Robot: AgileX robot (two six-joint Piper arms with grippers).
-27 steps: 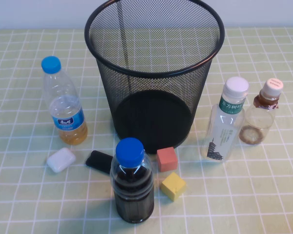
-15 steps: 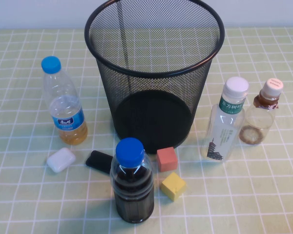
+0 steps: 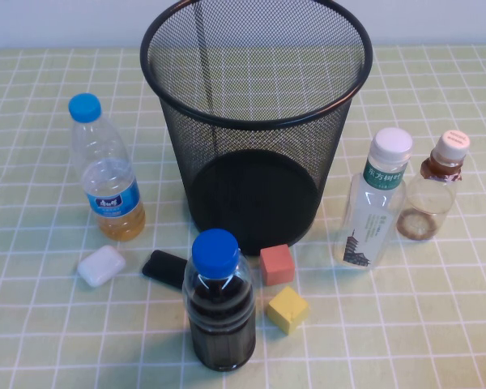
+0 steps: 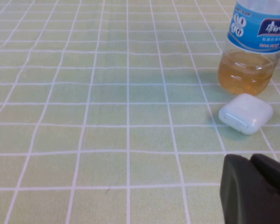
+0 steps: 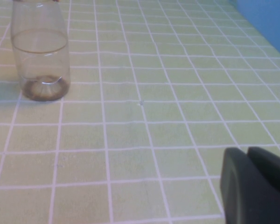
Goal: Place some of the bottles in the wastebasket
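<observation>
The black wire-mesh wastebasket (image 3: 255,121) stands upright at the middle back of the table. The tall squarish clear bottle (image 3: 377,203), with a white cap and green label, stands to its right. The smaller round bottle (image 3: 433,198), with a pale cap and brown neck label, stands just right of that; its lower part shows in the right wrist view (image 5: 39,56). My left gripper (image 4: 249,158) is shut and empty, low over the table near the white case. My right gripper (image 5: 246,151) is shut and empty, some way from the small bottle. Neither arm shows in the high view.
A blue-capped bottle of yellow liquid (image 3: 105,174) stands left of the basket, also in the left wrist view (image 4: 254,51). A blue-capped dark bottle (image 3: 219,304) stands in front. A white case (image 3: 101,265), a black object (image 3: 164,267), a red cube (image 3: 276,264) and a yellow cube (image 3: 287,309) lie nearby.
</observation>
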